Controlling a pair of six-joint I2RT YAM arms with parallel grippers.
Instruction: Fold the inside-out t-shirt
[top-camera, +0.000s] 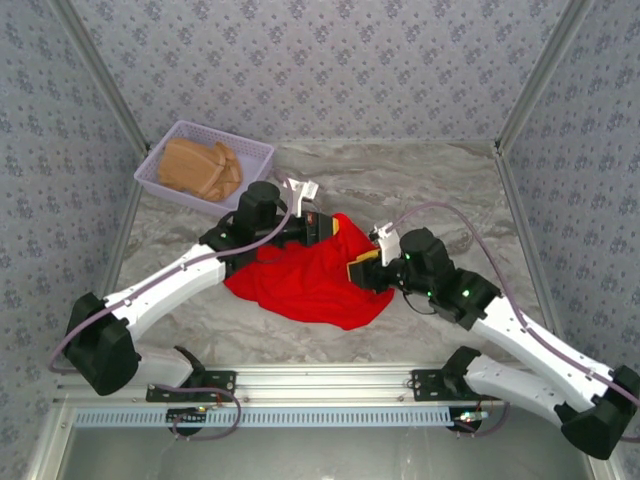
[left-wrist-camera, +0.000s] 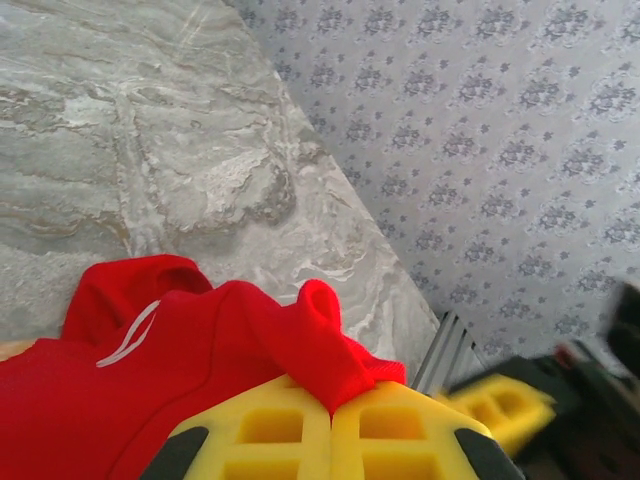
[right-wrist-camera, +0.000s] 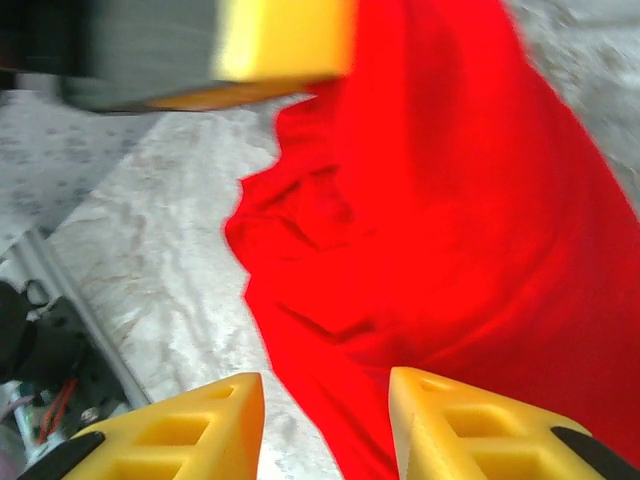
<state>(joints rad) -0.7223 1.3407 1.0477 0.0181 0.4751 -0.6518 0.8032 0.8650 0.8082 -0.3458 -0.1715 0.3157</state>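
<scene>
The inside-out t-shirt (top-camera: 305, 285) is a bright red crumpled heap in the middle of the marble table. My left gripper (top-camera: 328, 230) is at its far edge. In the left wrist view its yellow fingers (left-wrist-camera: 270, 430) are shut on a raised pinch of the t-shirt (left-wrist-camera: 200, 345), which bunches up just above the left gripper (left-wrist-camera: 331, 408). My right gripper (top-camera: 360, 270) is at the heap's right side. In the right wrist view the right gripper (right-wrist-camera: 325, 425) stands open, with the t-shirt (right-wrist-camera: 450, 200) lying beneath and between its fingers, not pinched.
A lavender basket (top-camera: 160, 165) holding a tan folded garment (top-camera: 200, 168) stands at the back left. Patterned walls close off the table on three sides. Bare marble (top-camera: 420, 170) lies behind and to the right of the cloth.
</scene>
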